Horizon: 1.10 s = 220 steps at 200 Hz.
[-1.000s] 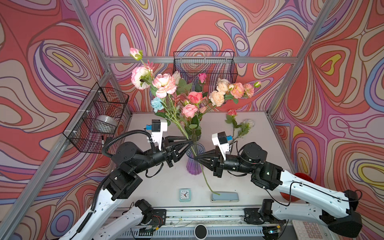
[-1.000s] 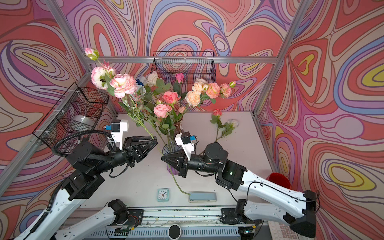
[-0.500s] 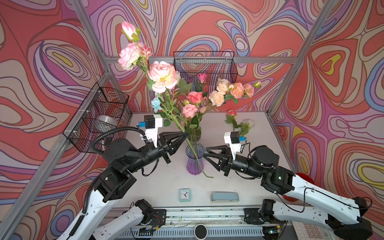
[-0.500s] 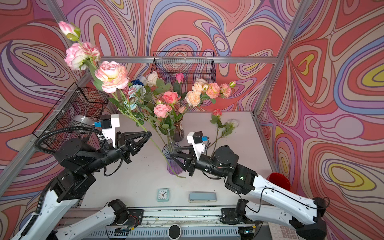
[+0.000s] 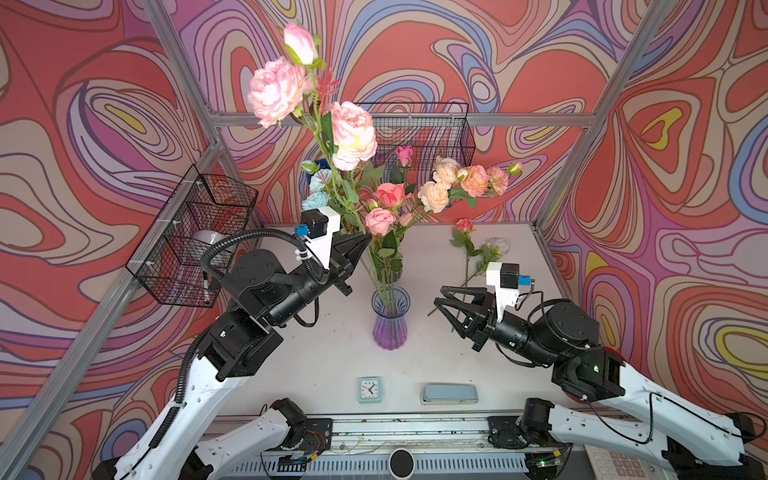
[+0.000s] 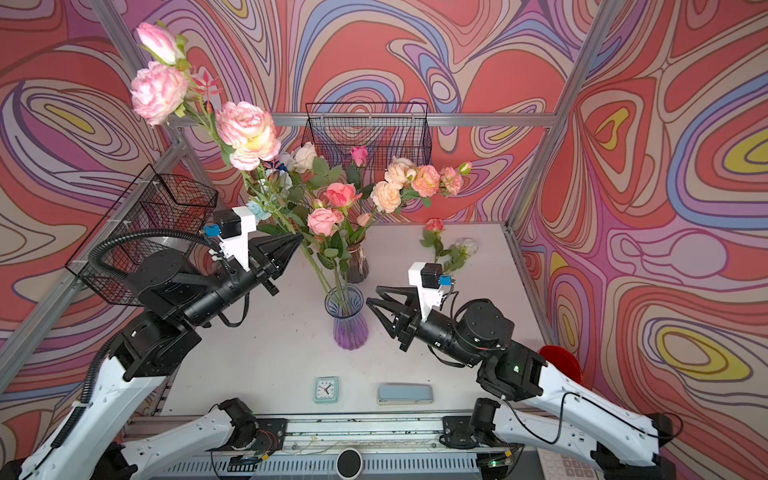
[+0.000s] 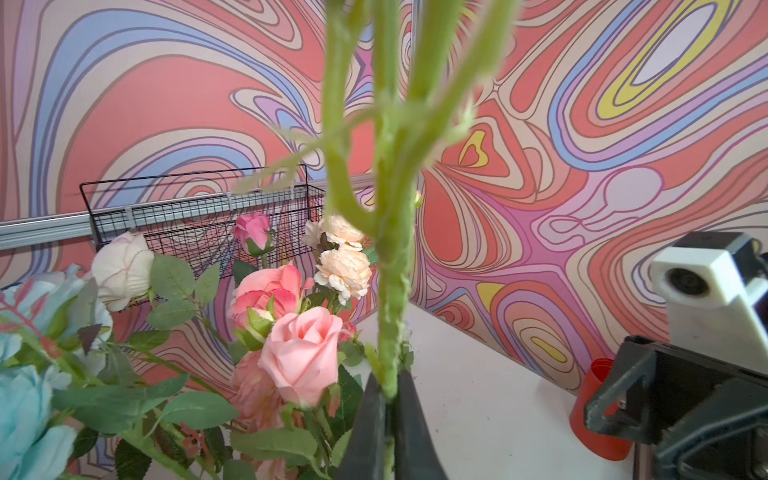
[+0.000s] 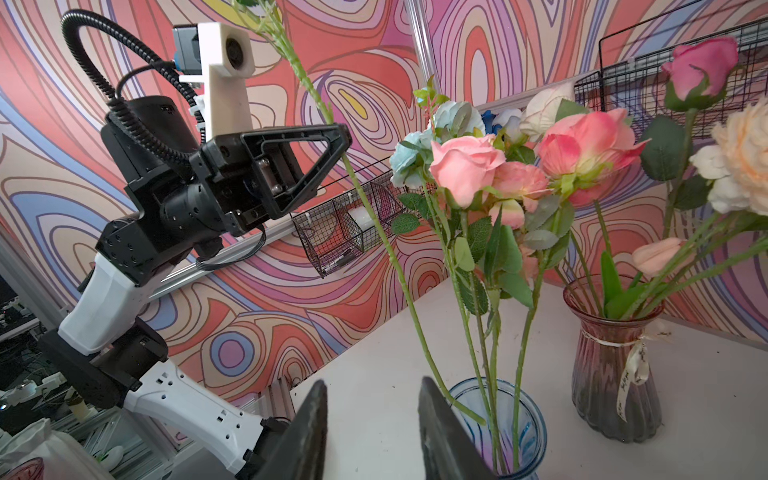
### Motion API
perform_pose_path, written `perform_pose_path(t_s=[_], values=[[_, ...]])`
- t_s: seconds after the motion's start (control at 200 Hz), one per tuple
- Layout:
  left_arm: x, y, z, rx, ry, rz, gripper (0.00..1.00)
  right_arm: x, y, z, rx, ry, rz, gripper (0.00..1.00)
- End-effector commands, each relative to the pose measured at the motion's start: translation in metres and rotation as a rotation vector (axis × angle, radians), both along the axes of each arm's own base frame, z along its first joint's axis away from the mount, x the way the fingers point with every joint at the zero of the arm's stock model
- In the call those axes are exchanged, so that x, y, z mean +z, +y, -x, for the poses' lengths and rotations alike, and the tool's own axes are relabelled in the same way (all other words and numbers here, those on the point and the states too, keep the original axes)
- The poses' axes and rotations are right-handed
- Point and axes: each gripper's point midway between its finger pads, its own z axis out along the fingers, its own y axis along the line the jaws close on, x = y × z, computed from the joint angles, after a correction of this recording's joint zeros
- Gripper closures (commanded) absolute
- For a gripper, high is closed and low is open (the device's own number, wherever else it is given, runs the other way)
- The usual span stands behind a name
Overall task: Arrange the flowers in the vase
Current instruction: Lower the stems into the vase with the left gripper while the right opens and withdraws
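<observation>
My left gripper (image 5: 366, 237) is clamped on the pink peony spray (image 5: 353, 133), its stem end dipping into the blue-purple vase (image 5: 390, 328) among pink roses (image 5: 379, 220). My right gripper (image 5: 439, 295) stands part-spread and empty beside that vase. The dark vase (image 6: 357, 266) behind holds more flowers (image 6: 399, 183); a loose rose (image 5: 464, 226) lies on the table (image 5: 332, 353)

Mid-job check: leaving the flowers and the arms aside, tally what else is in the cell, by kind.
Vases: 2
Wire baskets: 2
Clock: 1
Blue case: 1
Red cup: 1
Total: 7
</observation>
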Motion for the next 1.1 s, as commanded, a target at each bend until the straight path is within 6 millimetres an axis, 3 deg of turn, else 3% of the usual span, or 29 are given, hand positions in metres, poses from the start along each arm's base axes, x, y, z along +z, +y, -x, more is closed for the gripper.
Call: perform_pose_path(t_s=[0.0,0.496,0.896,1.026,1.096], values=[[-0.01,0.0,-0.013,0.059,-0.022,-0.053,1.0,-0.007,-0.002,-0.004,-0.028,-0.004,0.025,0.63],[-0.092,-0.037,-0.045,0.051,0.16,-0.107,1.0,-0.019,-0.002,-0.008,-0.044,0.019,0.04,0.64],[-0.155,-0.029,-0.048,0.122,0.31,-0.12,1.0,-0.023,-0.002,-0.009,-0.051,0.026,0.035,0.64],[-0.167,-0.032,-0.048,0.128,0.34,-0.135,1.0,-0.025,0.0,-0.01,-0.051,0.03,0.037,0.64],[-0.175,-0.03,-0.049,0.151,0.365,-0.146,0.95,-0.027,0.0,-0.01,-0.048,0.038,0.039,0.64]])
